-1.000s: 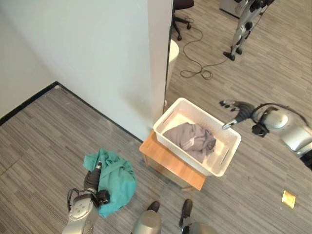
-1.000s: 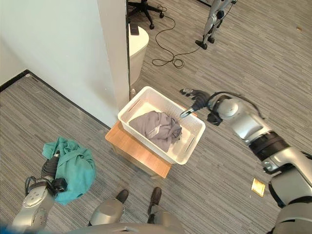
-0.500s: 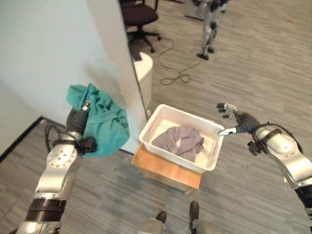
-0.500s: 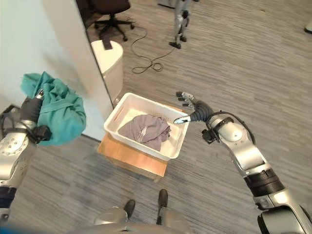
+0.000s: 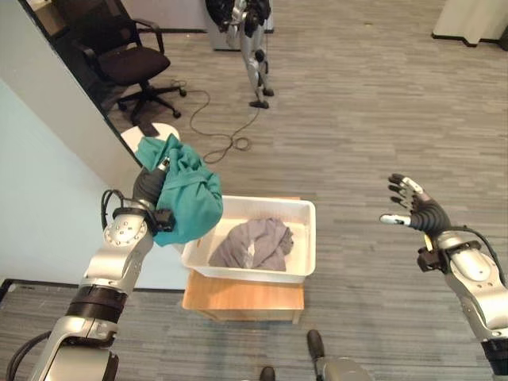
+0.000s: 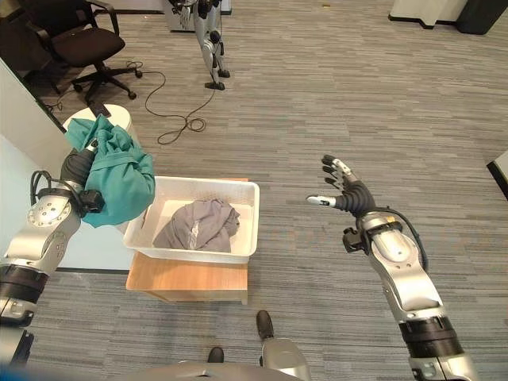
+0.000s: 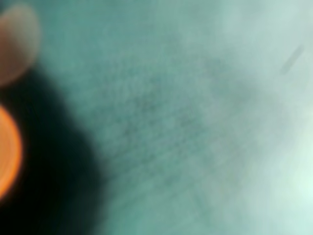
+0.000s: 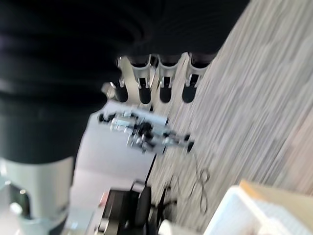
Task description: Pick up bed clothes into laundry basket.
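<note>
A teal garment (image 5: 184, 198) hangs bunched from my left hand (image 5: 148, 184), which is shut on it and holds it in the air just over the left end of the white laundry basket (image 5: 305, 238). The teal cloth (image 7: 195, 122) covers the left wrist view. A grey garment (image 5: 252, 243) lies inside the basket, which rests on a low wooden table (image 5: 242, 296). My right hand (image 5: 414, 209) is open, fingers spread, raised over the floor well to the right of the basket. Its straight fingers (image 8: 146, 88) show in the right wrist view.
A white wall (image 5: 40, 182) stands right behind my left arm. A black office chair (image 5: 119, 59), a round white bin (image 5: 151, 135) and a loose cable (image 5: 222, 143) sit on the floor beyond the basket. Another robot's legs (image 5: 250, 48) stand farther back.
The camera has swung upward, shifting the whole picture. My left hand has carried the teal garment closer to the basket's left end. My right hand has moved away from the basket rim.
</note>
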You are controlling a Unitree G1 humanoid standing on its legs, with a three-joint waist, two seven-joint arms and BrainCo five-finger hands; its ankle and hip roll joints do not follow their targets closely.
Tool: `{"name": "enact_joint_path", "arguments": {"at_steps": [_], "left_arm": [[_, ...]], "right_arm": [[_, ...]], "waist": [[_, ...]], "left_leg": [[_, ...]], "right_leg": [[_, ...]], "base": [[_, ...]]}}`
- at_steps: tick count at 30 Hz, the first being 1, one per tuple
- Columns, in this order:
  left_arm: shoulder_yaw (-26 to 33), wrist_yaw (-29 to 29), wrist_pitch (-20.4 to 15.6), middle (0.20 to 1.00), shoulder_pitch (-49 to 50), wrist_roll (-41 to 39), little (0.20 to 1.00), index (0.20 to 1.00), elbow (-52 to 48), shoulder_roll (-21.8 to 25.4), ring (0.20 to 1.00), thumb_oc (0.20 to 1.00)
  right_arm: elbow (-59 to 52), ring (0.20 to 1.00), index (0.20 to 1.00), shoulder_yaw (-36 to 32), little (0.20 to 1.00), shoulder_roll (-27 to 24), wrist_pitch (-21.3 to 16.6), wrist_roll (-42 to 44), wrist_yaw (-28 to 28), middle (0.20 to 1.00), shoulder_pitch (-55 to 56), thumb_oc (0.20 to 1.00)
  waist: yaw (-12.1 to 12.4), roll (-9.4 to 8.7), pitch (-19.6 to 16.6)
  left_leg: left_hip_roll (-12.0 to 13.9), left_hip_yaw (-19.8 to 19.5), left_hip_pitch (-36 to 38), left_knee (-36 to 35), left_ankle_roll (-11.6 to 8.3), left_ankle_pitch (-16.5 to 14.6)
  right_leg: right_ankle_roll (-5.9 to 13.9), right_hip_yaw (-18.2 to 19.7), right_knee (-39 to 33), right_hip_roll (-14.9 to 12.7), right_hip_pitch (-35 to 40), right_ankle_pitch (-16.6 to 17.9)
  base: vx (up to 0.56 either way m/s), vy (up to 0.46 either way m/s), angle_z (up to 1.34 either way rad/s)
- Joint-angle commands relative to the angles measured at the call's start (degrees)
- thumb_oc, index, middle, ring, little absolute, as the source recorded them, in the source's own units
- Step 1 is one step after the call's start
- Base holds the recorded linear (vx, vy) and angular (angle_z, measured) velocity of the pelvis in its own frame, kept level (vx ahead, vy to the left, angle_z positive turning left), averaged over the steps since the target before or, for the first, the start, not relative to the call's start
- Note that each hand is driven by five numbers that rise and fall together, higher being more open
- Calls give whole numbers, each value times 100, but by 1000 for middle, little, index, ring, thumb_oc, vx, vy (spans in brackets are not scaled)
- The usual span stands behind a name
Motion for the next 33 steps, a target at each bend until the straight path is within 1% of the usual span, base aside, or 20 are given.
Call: {"name": "enact_joint_path", "arguments": {"at_steps": [1,4,6,8,9,10,11,12,18,19,23,29,33], "left_arm": [[-408,141,-228,200,-1130,94,200,200,577,667,200,200],[-480,164,-219,200,-1311,152,200,200,833,705,200,200],[-649,59,-127,200,-1501,382,200,200,1150,714,200,200],[-715,70,-119,200,-1595,399,200,200,1260,684,200,200],[-866,-44,-66,222,-1746,530,222,222,1566,743,222,222],[-880,-49,-69,385,-1766,531,385,385,1579,746,385,385],[-988,-89,-28,1000,-1839,617,1000,1000,1651,786,1000,1000],[-1104,-88,-33,1000,-1975,811,1000,1000,1656,908,1000,1000],[-1279,-197,-47,1000,-2096,953,1000,1000,1550,1062,1000,1000],[-1347,-214,-61,1000,-2128,1004,1000,1000,1480,1124,1000,1000],[-1430,-213,-101,1000,-2206,1015,1000,1000,1397,1155,1000,1000],[-1351,-199,-149,1000,-2030,939,1000,1000,1007,1197,1000,1000],[-1219,-223,-209,1000,-1669,906,1000,1000,443,1302,1000,1000]], "right_arm": [[-327,1000,1000,-406,1000,-106,-442,286,-137,1000,93,1000],[-350,1000,1000,-437,1000,-16,-463,270,-151,1000,218,1000],[-419,1000,1000,-532,1000,23,-481,215,-177,1000,379,1000],[-435,1000,1000,-544,1000,30,-493,219,-194,1000,382,1000],[-433,1000,1000,-501,1000,92,-530,258,-207,1000,411,1000],[-432,1000,1000,-505,1000,99,-531,258,-206,1000,409,1000],[-420,1000,1000,-478,1000,86,-523,240,-205,1000,423,1000],[-405,1000,1000,-461,1000,117,-525,201,-202,1000,488,1000],[-419,1000,1000,-502,1000,174,-526,135,-167,1000,689,1000],[-429,1000,1000,-562,1000,180,-540,102,-139,1000,793,1000],[-429,1000,1000,-586,1000,180,-568,94,-134,1000,835,1000],[-403,1000,1000,-571,1000,167,-574,54,-124,1000,848,1000],[-330,1000,1000,-524,1000,152,-529,-13,-104,1000,746,1000]], "waist": [[-94,-72,-195],[-116,-120,-152],[-179,-182,9],[-199,-209,75],[-216,-262,192],[-206,-269,191],[-203,-278,222],[-179,-288,256],[-140,-267,306],[-130,-225,302],[-125,-173,298],[-92,-117,285],[-9,-74,214]], "left_leg": [[65,0,-425,-94,-68,239],[71,29,-494,-94,-67,255],[81,37,-613,-94,-64,295],[82,35,-667,-94,-62,313],[93,95,-768,-94,-64,349],[93,101,-773,-94,-65,350],[99,100,-797,-94,-66,360],[91,81,-823,-94,-69,375],[62,5,-780,-94,-62,349],[51,-22,-733,-94,-60,319],[38,-52,-681,-94,-63,292],[39,-117,-645,-94,-66,278],[44,-188,-532,-94,-72,252]], "right_leg": [[477,27,90,-241,118,-675],[488,65,95,-226,41,-657],[503,93,96,-212,-95,-621],[507,111,98,-201,-162,-607],[517,133,102,-166,-288,-551],[517,138,102,-165,-295,-549],[515,152,102,-159,-318,-532],[525,135,98,-166,-336,-532],[538,86,86,-195,-270,-577],[542,60,85,-212,-215,-605],[545,43,82,-232,-149,-633],[554,-29,78,-261,-85,-663],[556,-120,160,-300,55,-753]], "base": [[-26,-10,-10],[-9,-9,-10],[-40,-10,-6],[-69,-5,-5],[-69,-11,-8],[-44,-21,-8],[10,-15,-13],[10,-14,-13],[28,-3,2],[49,1,5],[30,5,11],[15,5,8],[23,-1,7]]}}
